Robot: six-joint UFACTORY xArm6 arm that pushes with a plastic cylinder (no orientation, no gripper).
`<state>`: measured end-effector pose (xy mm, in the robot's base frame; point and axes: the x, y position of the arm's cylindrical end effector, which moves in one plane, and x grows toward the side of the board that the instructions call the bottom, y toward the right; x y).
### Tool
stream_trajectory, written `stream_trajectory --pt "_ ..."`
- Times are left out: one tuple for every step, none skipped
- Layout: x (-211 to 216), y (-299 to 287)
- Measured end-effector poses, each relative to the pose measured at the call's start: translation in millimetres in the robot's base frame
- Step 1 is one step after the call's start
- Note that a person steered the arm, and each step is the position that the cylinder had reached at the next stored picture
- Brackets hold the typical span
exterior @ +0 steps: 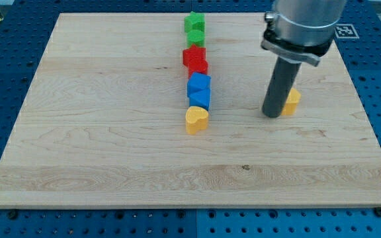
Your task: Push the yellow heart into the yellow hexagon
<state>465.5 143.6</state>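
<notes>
The yellow heart [196, 119] lies near the board's middle, at the lower end of a column of blocks. A second yellow block [293, 100], probably the yellow hexagon, lies to the view's right; its left part is hidden behind my rod. My tip [272, 115] rests on the board right against that block's left side, well to the right of the yellow heart.
Above the heart, the column holds two blue blocks [199, 90], two red blocks [195, 59] and two green blocks [194, 26], the top one a star. They sit on a wooden board [98, 132] over a blue perforated table.
</notes>
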Motion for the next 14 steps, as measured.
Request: stream_trajectory --pt "-11 28" --pt "-27 54" --pt "-17 29" --pt "22 -36" --pt "61 -100" --pt "61 -186" --pt "15 -236" --pt "9 -237" --pt "14 -189" --pt "38 -142" --pt "50 -101" --pt "50 -64" --pt "49 -40" --pt "45 -40"
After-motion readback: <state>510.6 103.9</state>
